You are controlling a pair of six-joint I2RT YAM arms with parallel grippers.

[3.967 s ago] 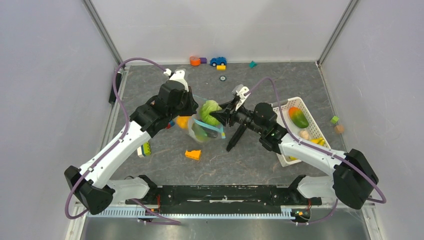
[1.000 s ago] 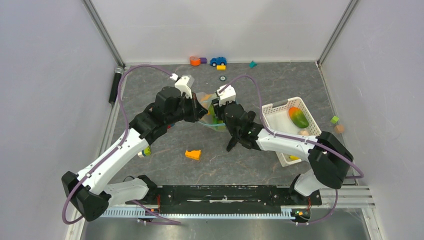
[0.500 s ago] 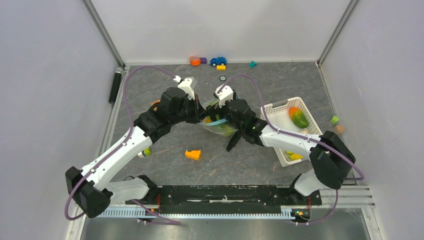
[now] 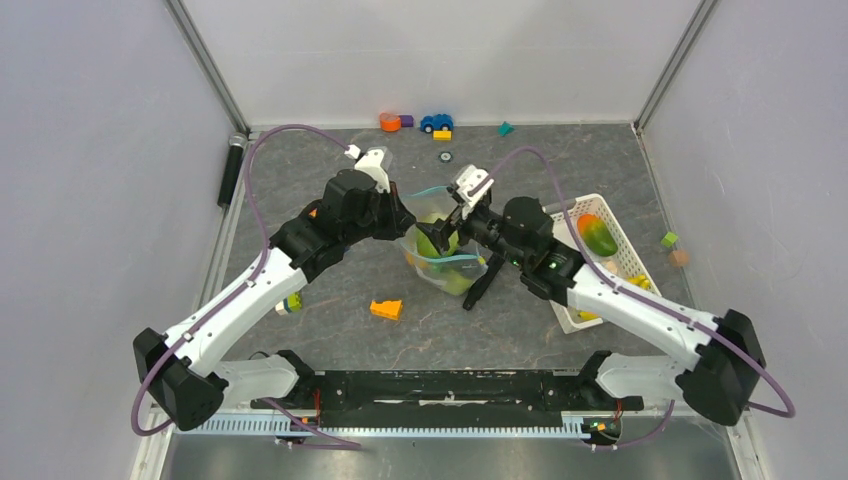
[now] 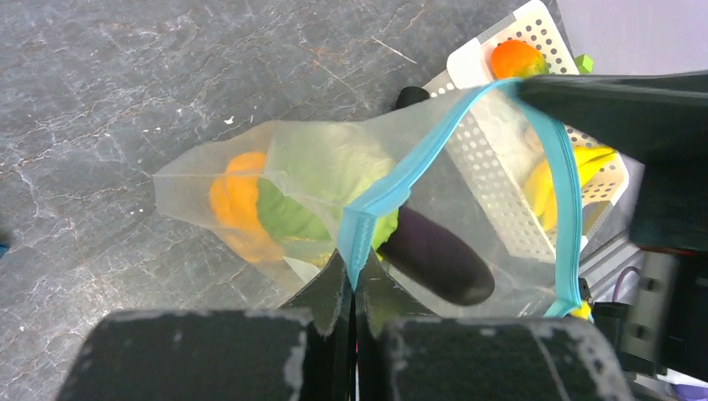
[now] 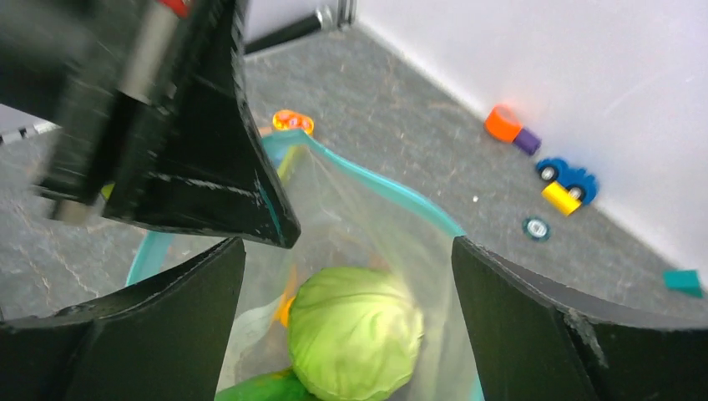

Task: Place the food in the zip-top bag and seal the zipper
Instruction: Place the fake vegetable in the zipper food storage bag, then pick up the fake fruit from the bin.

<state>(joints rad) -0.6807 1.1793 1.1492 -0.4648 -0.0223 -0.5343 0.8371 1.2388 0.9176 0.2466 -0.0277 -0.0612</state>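
The left gripper (image 5: pixel 354 288) is pinched tight on the smooth teal zipper (image 5: pixel 380 196), at the corner of the zip-top bag (image 5: pixel 188 180). The bag is thin, clear, floppy film that sags onto the grey veined table (image 4: pixel 300 180) between the two arms. Its mouth gapes in a loop. Inside are a round orange fruit (image 5: pixel 232 200), a crinkled green cabbage (image 6: pixel 355 330) and a glossy dark eggplant (image 5: pixel 434 257). An orange stepped wedge (image 4: pixel 386 309) lies near, on bare table nearer the bases. The right gripper (image 6: pixel 346 246) is spread wide at the mouth, gripping nothing. The white perforated basket (image 5: pixel 538 21) stands just beyond the bag.
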